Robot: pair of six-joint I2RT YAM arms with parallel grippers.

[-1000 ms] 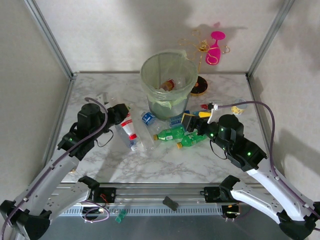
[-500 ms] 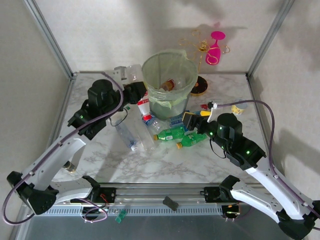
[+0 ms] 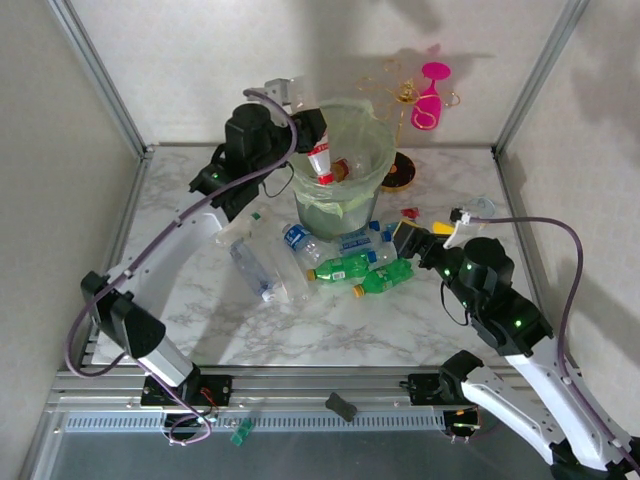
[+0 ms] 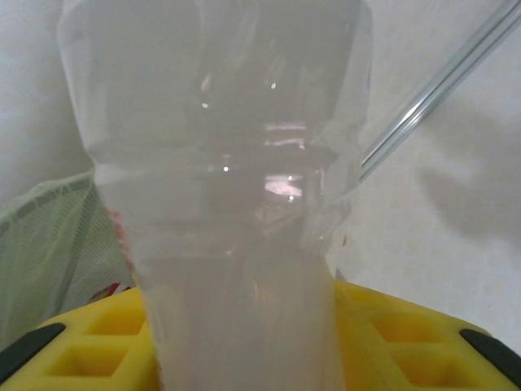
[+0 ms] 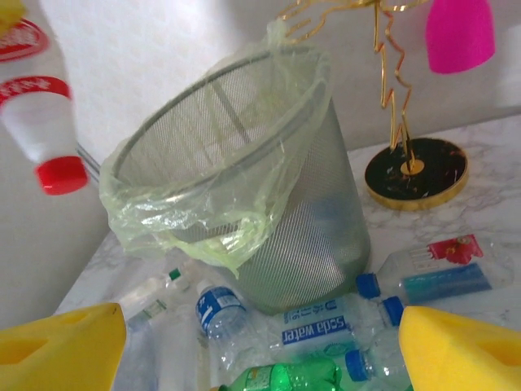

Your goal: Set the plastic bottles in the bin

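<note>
While above bin [image 3: 345,212], left hand [image 3: 309,128] aloft.

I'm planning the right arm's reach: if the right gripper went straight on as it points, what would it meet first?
Probably the bin: its mesh wall sits centre ahead of the right gripper. The blue-capped bottles at its foot lie lower and nearer, so a slight downward tilt could meet them first.
</note>
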